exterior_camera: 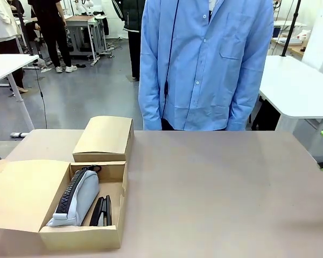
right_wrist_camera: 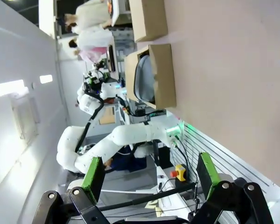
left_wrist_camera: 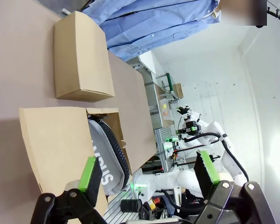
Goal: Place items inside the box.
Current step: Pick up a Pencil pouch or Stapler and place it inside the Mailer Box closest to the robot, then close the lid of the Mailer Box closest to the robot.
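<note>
An open cardboard box (exterior_camera: 81, 236) sits at the near left corner of the table (exterior_camera: 215, 193), with its lid flap (exterior_camera: 21, 193) folded out flat toward the table's left edge. Inside the box, a grey zip pencil case (exterior_camera: 75, 199) lies along the left side, its black zipper facing up and its pull toward the far wall. A black stapler (exterior_camera: 102, 210) lies just beside the case on its right, near the box's front wall. Both items rest on the box floor.

In the left wrist view, the left gripper (left_wrist_camera: 149, 175) has its green-padded fingers spread wide with nothing between them; it is held off to the left of the open box, and the pencil case shows partial white lettering. In the right wrist view, the right gripper (right_wrist_camera: 149, 170) also stands wide apart and holds nothing.

Beyond the open box, touching or just beside its far wall, a second closed cardboard box (exterior_camera: 105, 138) lies near the far left edge. A person in a blue shirt (exterior_camera: 204, 64) stands at the far edge.
</note>
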Robot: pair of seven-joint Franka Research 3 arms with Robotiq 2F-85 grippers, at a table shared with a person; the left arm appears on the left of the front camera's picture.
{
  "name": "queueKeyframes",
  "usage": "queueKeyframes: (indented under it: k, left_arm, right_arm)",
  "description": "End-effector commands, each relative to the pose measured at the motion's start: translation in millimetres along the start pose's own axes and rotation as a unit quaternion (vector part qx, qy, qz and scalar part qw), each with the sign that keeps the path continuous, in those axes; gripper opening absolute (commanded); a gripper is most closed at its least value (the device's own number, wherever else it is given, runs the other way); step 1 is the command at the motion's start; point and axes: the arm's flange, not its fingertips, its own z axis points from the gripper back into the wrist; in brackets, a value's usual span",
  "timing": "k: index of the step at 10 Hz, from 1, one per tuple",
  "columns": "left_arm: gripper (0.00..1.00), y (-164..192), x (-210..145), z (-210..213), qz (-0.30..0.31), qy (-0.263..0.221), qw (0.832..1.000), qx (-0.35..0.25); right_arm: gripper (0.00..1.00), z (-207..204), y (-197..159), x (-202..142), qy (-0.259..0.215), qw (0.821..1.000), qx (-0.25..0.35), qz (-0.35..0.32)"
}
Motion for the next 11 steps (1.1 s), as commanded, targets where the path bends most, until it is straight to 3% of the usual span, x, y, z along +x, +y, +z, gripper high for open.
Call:
queueKeyframes:
  k: [1, 8, 9, 10, 11]
  left_arm:
    - [1.00, -1, 0, 0, -0.009, -0.005, 1.000, -0.010]
    - [1.00, 0, 0, 0, 0.000, 0.000, 1.000, 0.000]
    - [1.00, -17, 2, -8, -0.173, -0.032, 0.984, -0.036]
    - [1.00, -24, -7, -21, -0.312, -0.030, 0.949, -0.045]
    - [1.00, -30, -22, -42, -0.414, -0.003, 0.909, -0.051]
  right_arm:
    - [1.00, 0, 4, 2, -0.004, 1.000, 0.003, -0.002]
    - [1.00, 0, 4, 2, -0.004, 1.000, 0.003, -0.002]
    - [1.00, 0, 4, 2, -0.004, 1.000, 0.003, -0.002]
    - [1.00, 0, 4, 2, -0.004, 1.000, 0.003, -0.002]
    - [1.00, 0, 4, 2, -0.004, 1.000, 0.003, -0.002]
